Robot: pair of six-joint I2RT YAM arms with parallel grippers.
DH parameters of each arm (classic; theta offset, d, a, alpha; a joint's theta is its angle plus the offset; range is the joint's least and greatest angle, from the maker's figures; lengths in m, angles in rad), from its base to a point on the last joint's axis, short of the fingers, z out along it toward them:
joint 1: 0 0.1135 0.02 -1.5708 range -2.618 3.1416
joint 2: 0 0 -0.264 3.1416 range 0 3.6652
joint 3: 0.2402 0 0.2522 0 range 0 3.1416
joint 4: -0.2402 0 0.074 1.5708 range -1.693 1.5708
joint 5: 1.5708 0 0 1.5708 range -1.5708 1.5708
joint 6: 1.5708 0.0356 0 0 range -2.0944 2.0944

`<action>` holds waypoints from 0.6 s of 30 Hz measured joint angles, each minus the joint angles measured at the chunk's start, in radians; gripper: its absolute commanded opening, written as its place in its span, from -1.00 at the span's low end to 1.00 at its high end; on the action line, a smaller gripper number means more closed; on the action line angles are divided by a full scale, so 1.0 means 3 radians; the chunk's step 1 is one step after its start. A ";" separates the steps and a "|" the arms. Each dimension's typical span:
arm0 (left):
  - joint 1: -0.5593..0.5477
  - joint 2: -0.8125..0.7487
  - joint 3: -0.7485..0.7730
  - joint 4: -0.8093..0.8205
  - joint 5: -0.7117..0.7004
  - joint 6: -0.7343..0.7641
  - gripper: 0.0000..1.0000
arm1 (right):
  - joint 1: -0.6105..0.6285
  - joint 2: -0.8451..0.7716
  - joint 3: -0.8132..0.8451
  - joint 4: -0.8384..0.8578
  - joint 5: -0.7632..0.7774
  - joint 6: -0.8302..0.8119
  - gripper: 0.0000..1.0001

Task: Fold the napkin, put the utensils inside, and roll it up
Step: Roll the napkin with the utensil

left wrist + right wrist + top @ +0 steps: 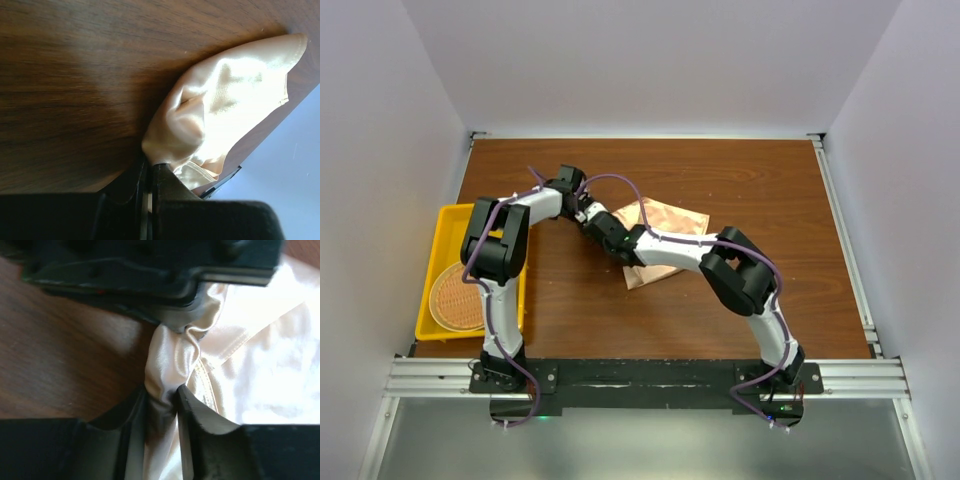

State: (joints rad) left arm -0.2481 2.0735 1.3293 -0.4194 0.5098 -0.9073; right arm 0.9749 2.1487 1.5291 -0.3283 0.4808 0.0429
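one napkin (670,218), one yellow tray (445,212), one wicker mat (455,295), two arms (500,245).

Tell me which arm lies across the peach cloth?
The right arm: it lies over the napkin, while the left arm only reaches its left edge.

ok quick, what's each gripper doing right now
left gripper: closed, pinching a fold of the napkin
right gripper: closed on a bunched bit of the same napkin
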 measured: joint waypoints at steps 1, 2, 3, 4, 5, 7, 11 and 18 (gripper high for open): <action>0.0001 0.0000 -0.0001 0.0005 0.0001 0.0000 -1.00 | -0.0037 -0.0004 0.0000 -0.0001 -0.0057 0.0022 -0.67; 0.0001 0.0000 -0.0001 0.0009 0.0004 -0.0001 -1.00 | -0.0080 -0.0009 0.0000 0.0001 -0.0154 0.0037 -0.81; 0.0004 0.0000 -0.0001 0.0009 0.0006 -0.0001 -1.00 | -0.0126 -0.0015 0.0001 0.0005 -0.0273 0.0055 -0.86; 0.0004 0.0000 -0.0001 0.0010 0.0008 0.0000 -1.00 | -0.0163 -0.0024 0.0001 -0.0001 -0.0362 0.0078 -0.88; 0.0006 0.0000 0.0000 0.0010 0.0008 0.0000 -1.00 | -0.0219 -0.0031 0.0001 -0.0005 -0.0491 0.0108 -0.97; 0.0018 0.0000 0.0006 0.0009 0.0006 0.0003 -0.70 | -0.0348 -0.0062 -0.0004 0.0003 -0.0825 0.0181 -1.00; 0.0022 0.0001 0.0071 -0.0051 -0.0055 0.0060 -0.10 | -0.0586 -0.0098 -0.0056 0.0090 -0.1527 0.0298 -1.00; 0.0020 -0.0109 0.0179 -0.0214 -0.0309 0.0301 0.19 | -0.1085 -0.0031 -0.0287 0.0665 -0.2988 0.0791 -1.00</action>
State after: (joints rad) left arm -0.2420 2.0407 1.3830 -0.4835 0.4171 -0.8169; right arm 0.6495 2.1395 1.4429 -0.1287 -0.4156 0.2802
